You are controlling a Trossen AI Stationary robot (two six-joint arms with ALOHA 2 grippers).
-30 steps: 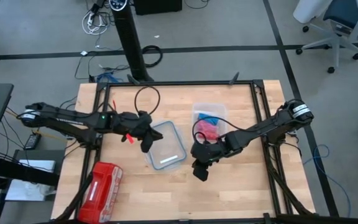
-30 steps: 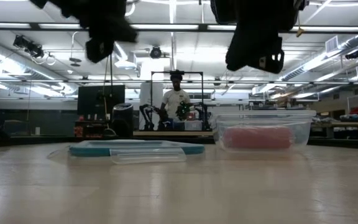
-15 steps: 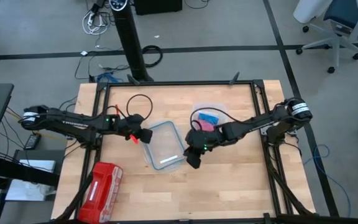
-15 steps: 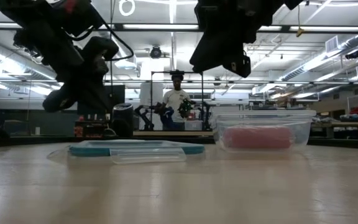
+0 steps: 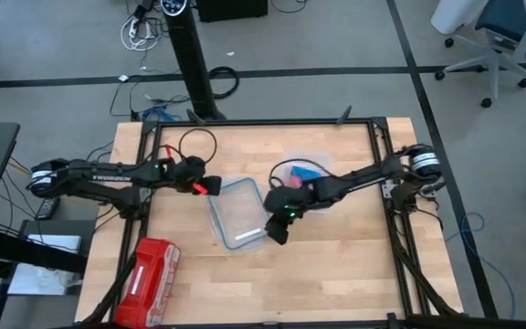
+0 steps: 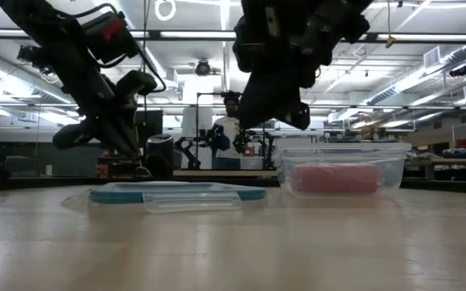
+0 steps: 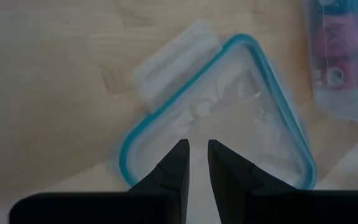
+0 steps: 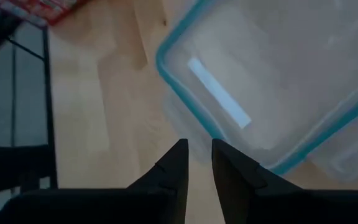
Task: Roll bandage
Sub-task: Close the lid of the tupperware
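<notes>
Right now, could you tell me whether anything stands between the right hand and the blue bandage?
No cover does: the lid lies off on the table, and the clear container holding the bandage and pink rolls is open. The right hand hovers at the lid's edge, its own arm crossing the container. The left hand waits beside the lid.

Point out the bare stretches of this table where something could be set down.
Free: the light wooden table along its near edge, right of the red plastic-wrapped pack; also the far strip behind the teal-rimmed clear lid. Crowded: the middle, where the lid, the clear plastic container, the left gripper and the right gripper cluster.
</notes>
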